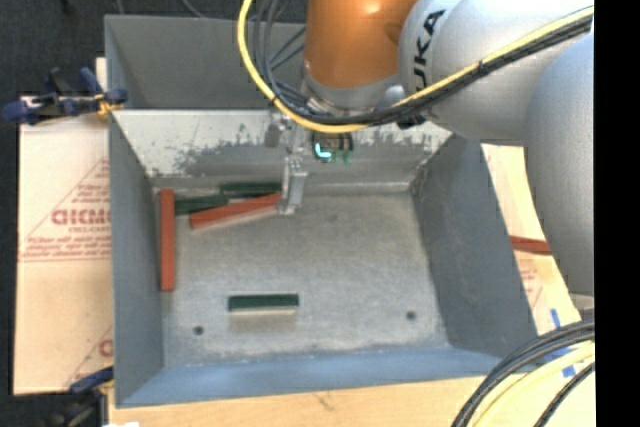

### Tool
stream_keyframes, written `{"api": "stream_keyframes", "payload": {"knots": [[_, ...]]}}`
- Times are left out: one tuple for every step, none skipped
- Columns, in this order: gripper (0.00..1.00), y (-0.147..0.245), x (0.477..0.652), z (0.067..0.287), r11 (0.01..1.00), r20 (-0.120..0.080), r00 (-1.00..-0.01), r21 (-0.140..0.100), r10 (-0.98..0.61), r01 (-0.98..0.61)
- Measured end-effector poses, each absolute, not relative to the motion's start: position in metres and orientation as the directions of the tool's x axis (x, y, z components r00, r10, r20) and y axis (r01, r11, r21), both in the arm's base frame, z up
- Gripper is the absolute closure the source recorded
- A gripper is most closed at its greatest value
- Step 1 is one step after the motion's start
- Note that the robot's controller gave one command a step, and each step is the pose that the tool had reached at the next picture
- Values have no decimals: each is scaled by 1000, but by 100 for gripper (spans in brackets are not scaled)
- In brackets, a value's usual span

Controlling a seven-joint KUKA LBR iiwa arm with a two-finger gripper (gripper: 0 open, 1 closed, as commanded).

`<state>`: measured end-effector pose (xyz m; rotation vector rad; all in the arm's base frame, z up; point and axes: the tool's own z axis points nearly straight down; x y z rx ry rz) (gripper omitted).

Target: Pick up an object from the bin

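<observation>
The big grey arm [500, 35], with its orange cover [365, 10], is seen coming in from the right over the far wall of the metal bin [330, 255]. The gripper [293, 190] is parked low at the far side, right at the right-hand end of a slanted red-orange stick [235, 212]. Whether it's wide or closed can't be told from here, tbh. A dark green stick [240, 188] is tucked just behind the red one. A second red stick [167, 240] is laid along the left wall. A small green block [263, 303] is left alone near the front.
</observation>
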<state>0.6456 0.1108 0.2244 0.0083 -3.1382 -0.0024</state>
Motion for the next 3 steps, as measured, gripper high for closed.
{"api": "stream_keyframes", "payload": {"knots": [[0,112,641,71,968,-11,-968,-2,-252,-252],[100,113,640,72,969,-7,-969,2,-249,-249],[100,108,628,202,834,-10,-834,-5,-551,-551]]}}
